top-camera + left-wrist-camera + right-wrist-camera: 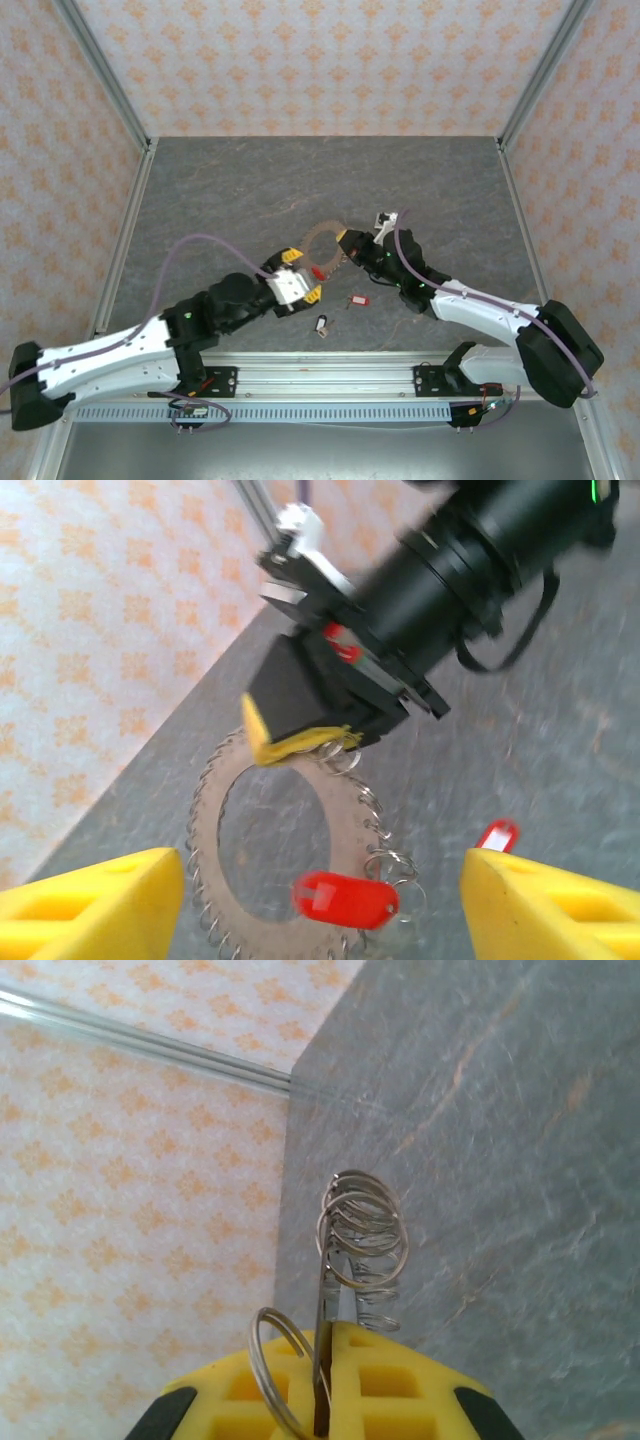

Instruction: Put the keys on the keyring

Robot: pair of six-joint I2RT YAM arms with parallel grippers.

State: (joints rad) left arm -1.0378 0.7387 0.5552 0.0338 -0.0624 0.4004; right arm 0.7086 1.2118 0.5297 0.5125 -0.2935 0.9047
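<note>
Left wrist view shows the keyring best, low in the middle of the frame. It is a thin, flat metal ring with many little wire loops round its edge. It looks light and stiff, so I think it will not bend, but it may be slippery and could turn in a grip. The flat band between the loops looks like the best place to hold it. One red key sits at its bottom edge; I cannot tell if it is hooked on. The right gripper is closed tight on the keyring's top edge. The left gripper is wide open just below it, holding nothing. A second red key and a small black piece lie on the table, lower right of the keyring. They look tiny and light, so the tag is the part to grab.
</note>
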